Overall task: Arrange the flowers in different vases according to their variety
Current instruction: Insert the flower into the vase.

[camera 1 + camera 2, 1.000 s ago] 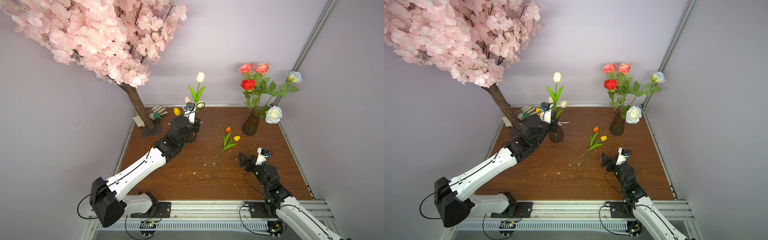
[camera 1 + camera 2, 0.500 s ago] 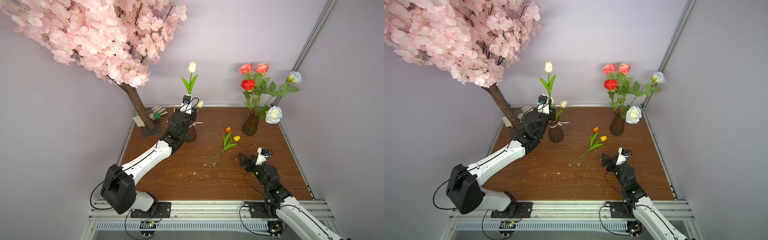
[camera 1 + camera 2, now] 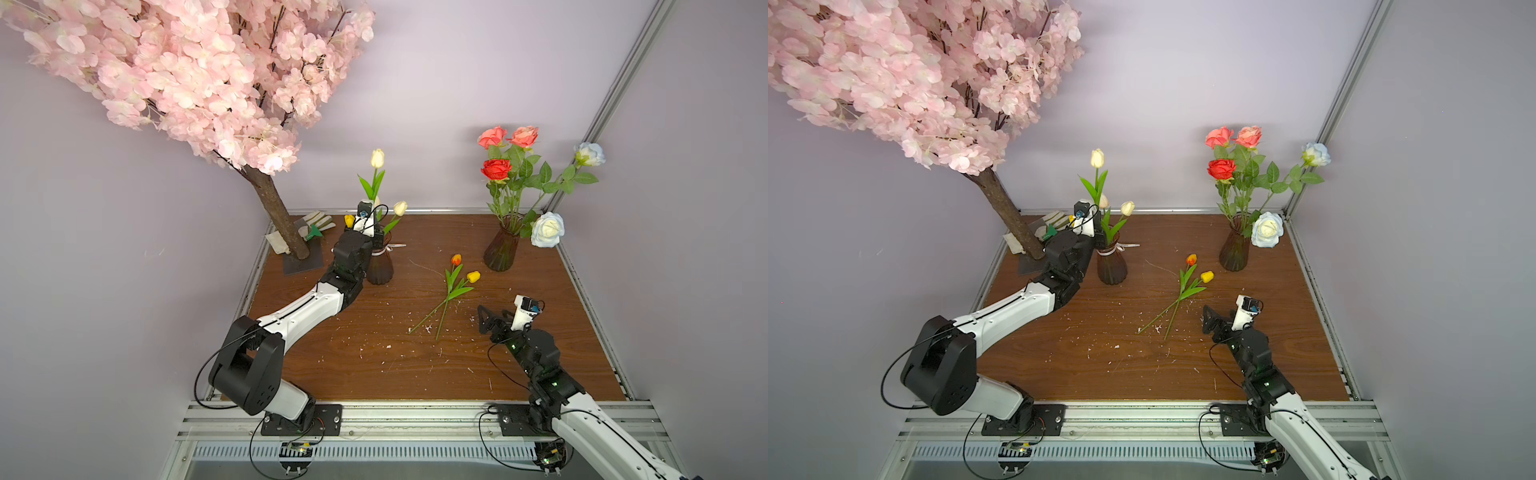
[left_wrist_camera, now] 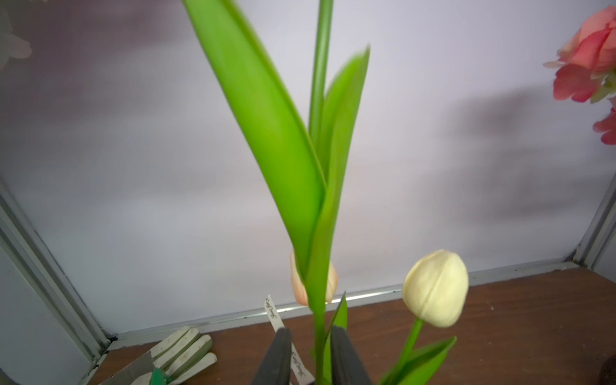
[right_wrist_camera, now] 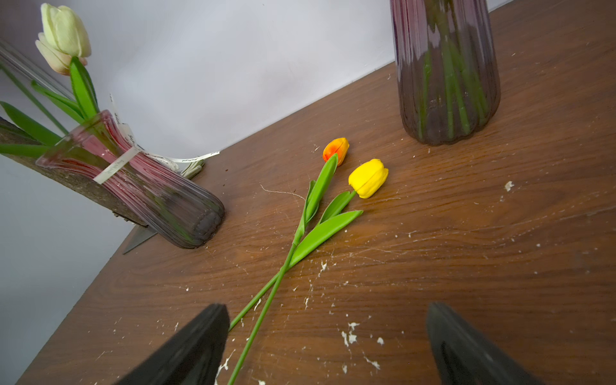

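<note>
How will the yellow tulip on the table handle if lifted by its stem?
Likely light: the yellow tulip is a small bud on a thin stem. Held low, it may sag bud-first. Its stem crosses the orange tulip's, which may drag along.

The walls (image 3: 436, 83) around me were pale lilac, evenly lit, with soft shadows. My table (image 3: 374, 374) was dark brown wood, scuffed and dotted with white crumbs (image 3: 428, 330) near its middle. A silver metal rail (image 3: 415, 419) ran along its 6 o'clock edge, and a metal post (image 3: 616, 83) rose at 1 o'clock. A pink blossom tree (image 3: 187, 75) stood at 10 o'clock, with pale gloves (image 3: 316, 221) beside its trunk.
</note>
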